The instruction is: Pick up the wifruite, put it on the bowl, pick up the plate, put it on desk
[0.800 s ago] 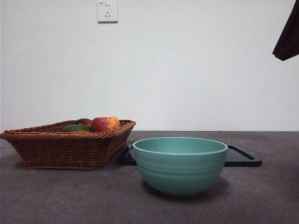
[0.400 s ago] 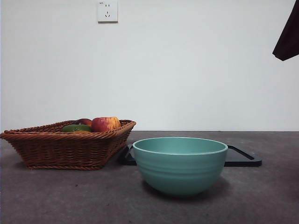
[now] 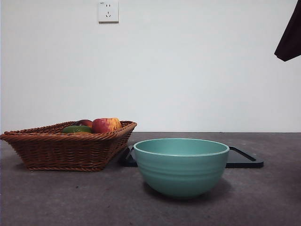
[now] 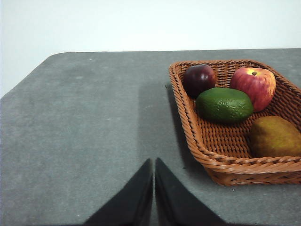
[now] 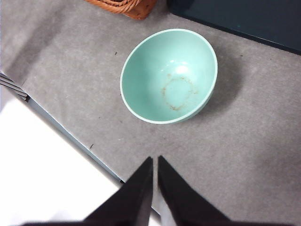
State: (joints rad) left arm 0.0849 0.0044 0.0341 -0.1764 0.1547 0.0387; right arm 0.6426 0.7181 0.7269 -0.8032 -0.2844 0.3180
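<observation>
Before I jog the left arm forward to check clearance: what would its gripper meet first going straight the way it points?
Probably only bare desk. The left gripper points past the wicker basket, which sits off to one side; depth is unclear.

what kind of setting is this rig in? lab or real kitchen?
Probably a lab tabletop staged with kitchen props, not a real kitchen: a bare white wall with one socket, a plain grey desk, and only a wicker basket of fruit, a teal bowl and a black tray.
</observation>
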